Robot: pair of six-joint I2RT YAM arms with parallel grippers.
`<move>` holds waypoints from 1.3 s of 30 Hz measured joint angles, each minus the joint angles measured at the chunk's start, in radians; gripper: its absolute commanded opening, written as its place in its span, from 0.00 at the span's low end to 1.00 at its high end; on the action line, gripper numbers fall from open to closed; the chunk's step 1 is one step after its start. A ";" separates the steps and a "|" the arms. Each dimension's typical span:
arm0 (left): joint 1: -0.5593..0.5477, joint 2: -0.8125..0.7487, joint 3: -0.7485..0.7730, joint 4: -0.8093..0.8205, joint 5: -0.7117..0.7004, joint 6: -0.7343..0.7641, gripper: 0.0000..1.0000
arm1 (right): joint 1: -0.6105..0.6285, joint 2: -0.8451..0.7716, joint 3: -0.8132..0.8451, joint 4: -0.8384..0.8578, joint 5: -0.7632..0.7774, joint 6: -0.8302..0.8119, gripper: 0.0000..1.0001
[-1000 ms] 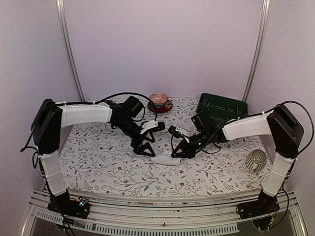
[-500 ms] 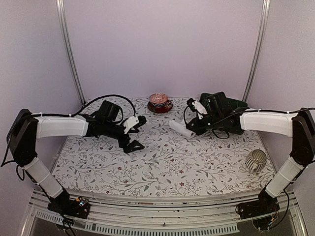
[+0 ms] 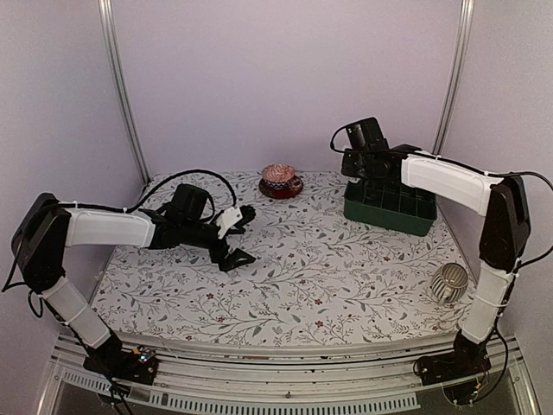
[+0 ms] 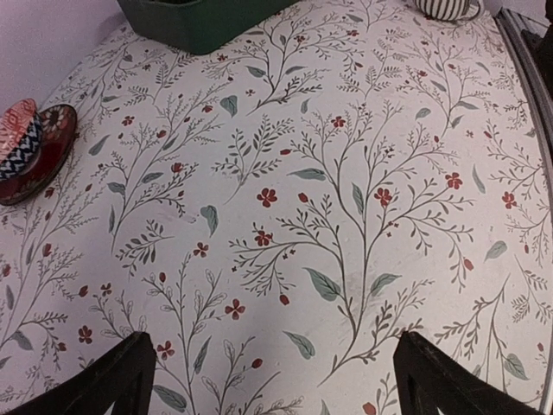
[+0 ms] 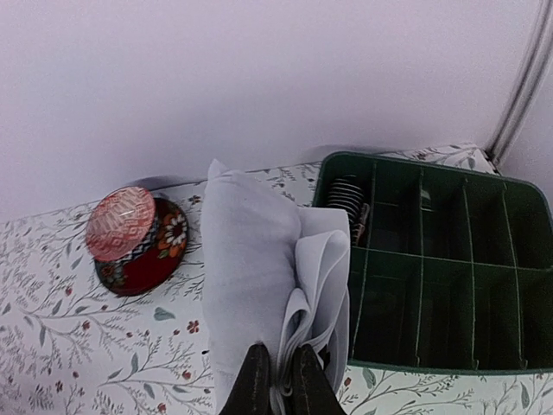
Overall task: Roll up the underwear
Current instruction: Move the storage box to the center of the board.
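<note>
Right gripper (image 5: pixel 278 380) clamps the rolled white underwear (image 5: pixel 251 259) near the green tray (image 3: pixel 387 216); left gripper (image 4: pixel 272 367) gapes wide, empty, above the tabletop (image 4: pixel 363 112)

Green divided tray (image 3: pixel 386 217) back right; red patterned bowl (image 3: pixel 281 180) back centre; ribbed cup (image 3: pixel 449 283) right; floral cloth (image 3: pixel 328 294).

Two-armed robot: the left arm (image 3: pixel 112 227) and right arm (image 3: pixel 445 180) each pair white shell segments with black joints and black wedge-shaped jaws; thin black cables (image 3: pixel 194 171) trail along both (thin ties cinch the white shells).
</note>
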 measured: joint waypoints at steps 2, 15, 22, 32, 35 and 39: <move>0.000 0.001 0.000 0.008 0.003 0.000 0.99 | 0.000 0.074 0.074 -0.061 0.091 0.075 0.02; 0.000 0.008 0.000 0.017 0.002 0.001 0.98 | -0.038 0.364 0.284 -0.223 0.258 0.311 0.02; 0.000 0.008 0.000 0.022 0.002 0.001 0.98 | -0.059 0.410 0.300 -0.220 0.246 0.282 0.02; 0.000 0.008 0.000 0.026 0.003 0.001 0.98 | -0.059 0.432 0.300 -0.185 0.164 0.176 0.02; 0.000 0.012 0.000 0.027 0.003 0.002 0.98 | -0.059 0.433 0.300 -0.185 0.150 0.162 0.02; 0.000 0.018 0.000 0.027 0.003 0.002 0.98 | -0.062 0.435 0.300 -0.186 0.124 0.144 0.02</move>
